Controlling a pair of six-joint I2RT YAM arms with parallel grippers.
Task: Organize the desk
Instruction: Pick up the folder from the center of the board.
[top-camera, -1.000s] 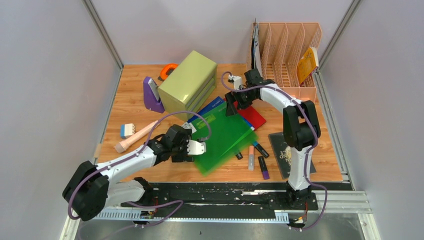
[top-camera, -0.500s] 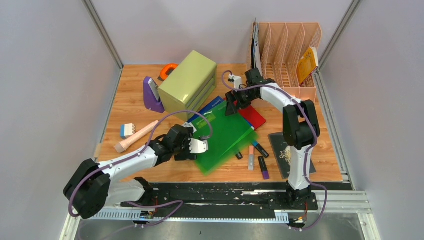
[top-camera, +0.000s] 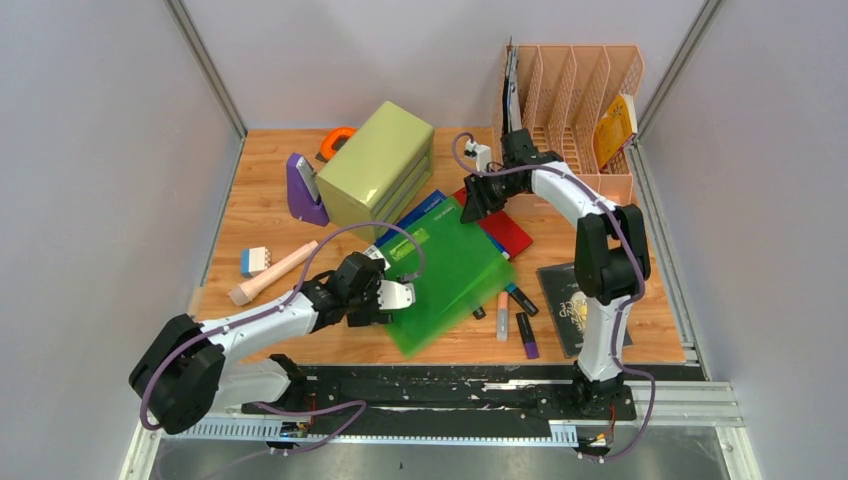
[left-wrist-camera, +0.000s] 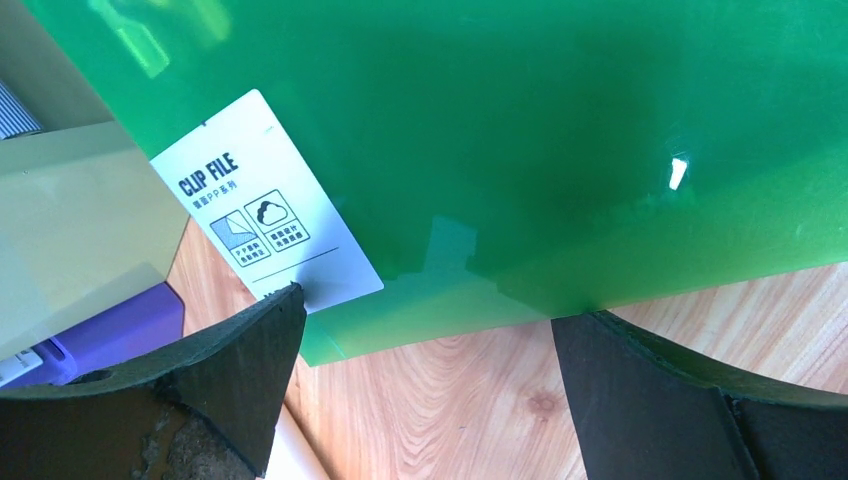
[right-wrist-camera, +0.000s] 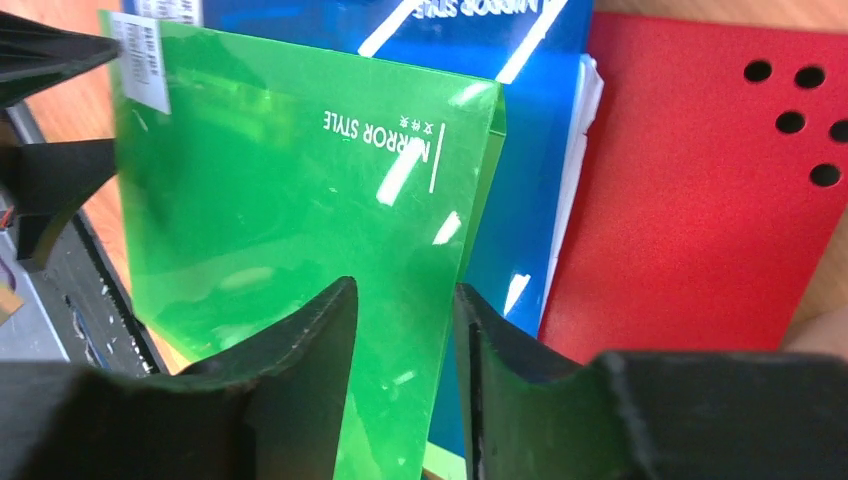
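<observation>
One wood-grain desk (top-camera: 260, 225) stands between grey walls in the overhead view. It bears an olive drawer chest (top-camera: 378, 165) at the back left and a peach file rack (top-camera: 575, 95) at the back right. Mid-desk, a green folder (top-camera: 450, 265) lies on top of a blue folder (right-wrist-camera: 520, 200), with a red folder (right-wrist-camera: 690, 180) just beside the blue.

Only the right wrist view shows the print "MIRROR STYLE" and the red folder's punched holes. Only the left wrist view shows the white label (left-wrist-camera: 265, 225) reading "CLIP FILE".

The left gripper (left-wrist-camera: 430, 390) stands wide open at the green folder's near edge, with bare desk wood between its fingers. The right gripper (right-wrist-camera: 400, 300) has its fingers narrowly apart about the folder's far edge, and whether they pinch it cannot be told. There the desk shows only at the margins.
</observation>
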